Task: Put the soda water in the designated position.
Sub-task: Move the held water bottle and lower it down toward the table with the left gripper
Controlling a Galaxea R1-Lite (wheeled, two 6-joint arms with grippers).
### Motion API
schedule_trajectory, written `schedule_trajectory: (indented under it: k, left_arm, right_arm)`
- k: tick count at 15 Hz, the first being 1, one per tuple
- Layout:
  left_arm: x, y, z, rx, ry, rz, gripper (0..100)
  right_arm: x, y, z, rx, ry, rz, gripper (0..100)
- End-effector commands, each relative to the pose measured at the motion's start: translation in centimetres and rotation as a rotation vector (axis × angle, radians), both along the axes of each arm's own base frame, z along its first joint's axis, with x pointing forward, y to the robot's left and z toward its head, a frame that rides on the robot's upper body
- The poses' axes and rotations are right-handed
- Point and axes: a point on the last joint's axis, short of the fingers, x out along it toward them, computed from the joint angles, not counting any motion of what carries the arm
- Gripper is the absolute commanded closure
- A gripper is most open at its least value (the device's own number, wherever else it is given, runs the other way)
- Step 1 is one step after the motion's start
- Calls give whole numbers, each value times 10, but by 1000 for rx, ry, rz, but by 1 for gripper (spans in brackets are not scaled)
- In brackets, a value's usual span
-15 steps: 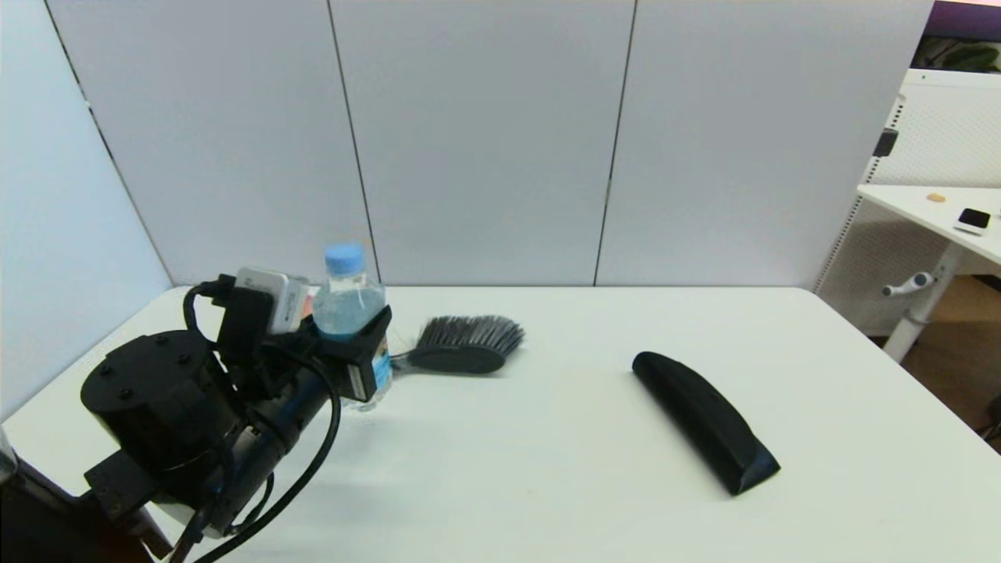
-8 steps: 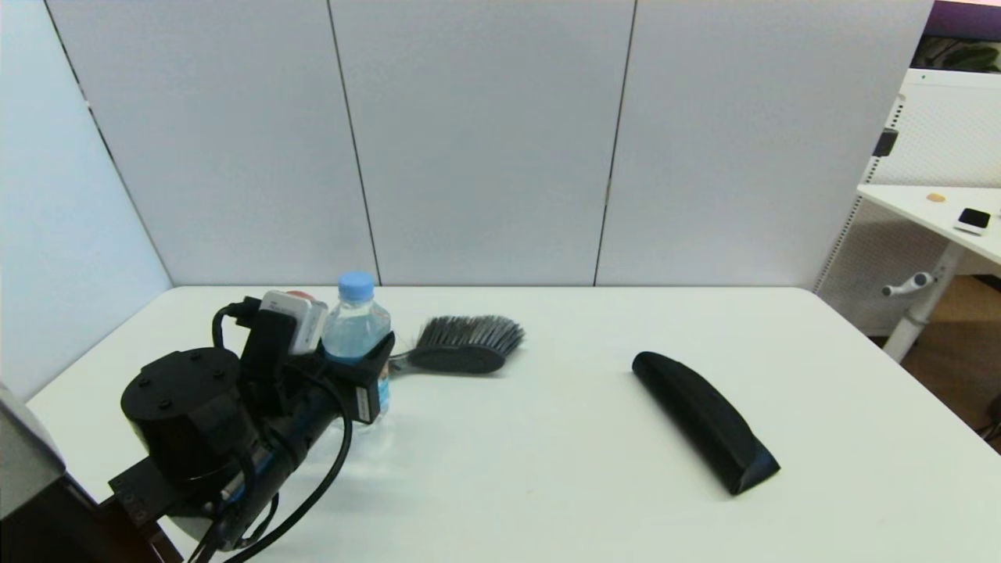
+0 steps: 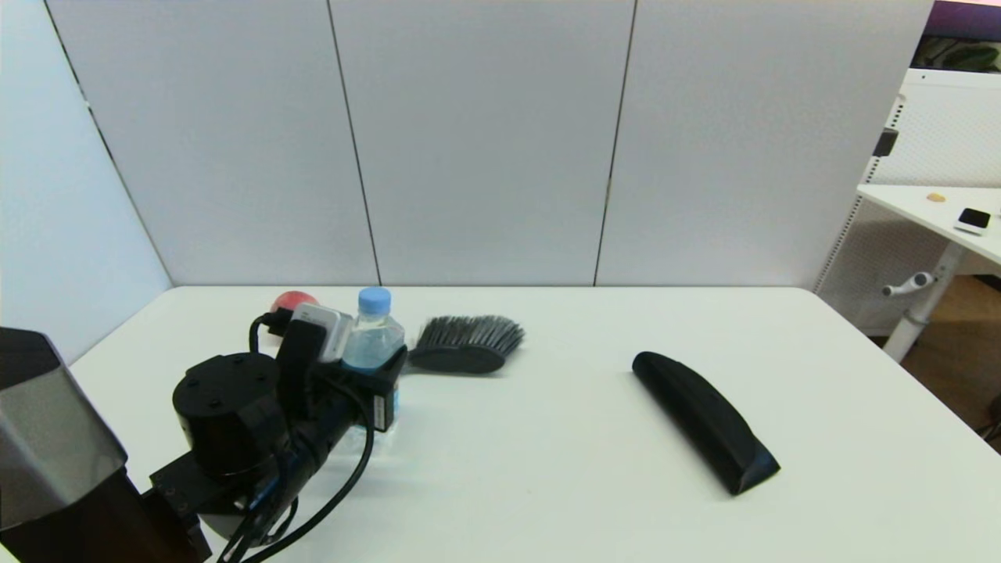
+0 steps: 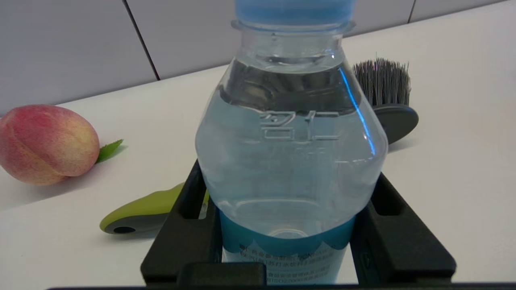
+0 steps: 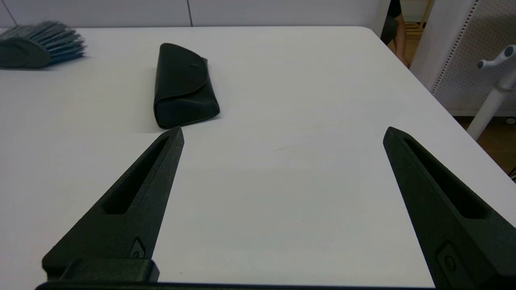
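Lower now than a second ago, the bottle point(image 3: 374, 332) has come down toward the worktop point(image 3: 547, 438) and a bit further out with the left hand point(image 3: 367, 375), and a peach point(image 3: 293, 300) shows behind the arm that was hidden before. It stands up straight at the left back part of the worktop, just beside the brush point(image 3: 467, 344). From the head view its bottom looks to be at or very near the worktop, but I cannot tell if it touches. It is nearly full of water, so it should feel a bit heavy for its size. Its clear plastic is thin and can bend in if squeezed hard, and the smooth label point(image 4: 287, 251) may be slippery. The best place to hold it is the wide middle, at the top of the label, not the thin neck or the blue cap point(image 3: 374, 298). That is where the left hand holds it now: its two black fingers point(image 4: 397, 237) are pressed on both sides of the bottle, pinching it around the middle of the body. A green handle point(image 4: 139, 213) lies on the worktop near the fingers. The right hand point(image 5: 282, 135) is spread wide and holds nothing, low over the worktop near a black case point(image 5: 181, 86).
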Motion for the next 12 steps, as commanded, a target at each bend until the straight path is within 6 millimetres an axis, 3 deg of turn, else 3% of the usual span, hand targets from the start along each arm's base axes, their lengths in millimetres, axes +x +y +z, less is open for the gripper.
schedule_trajectory:
  k: [1, 12]
  left_arm:
    - [4, -3, -2, -19, -29, 2, 100]
    - [21, -13, 2, -57, -70, 4, 100]
  right_arm:
    - [0, 0, 0, 2, 0, 1, 0]
    - [0, 0, 0, 0, 0, 1, 0]
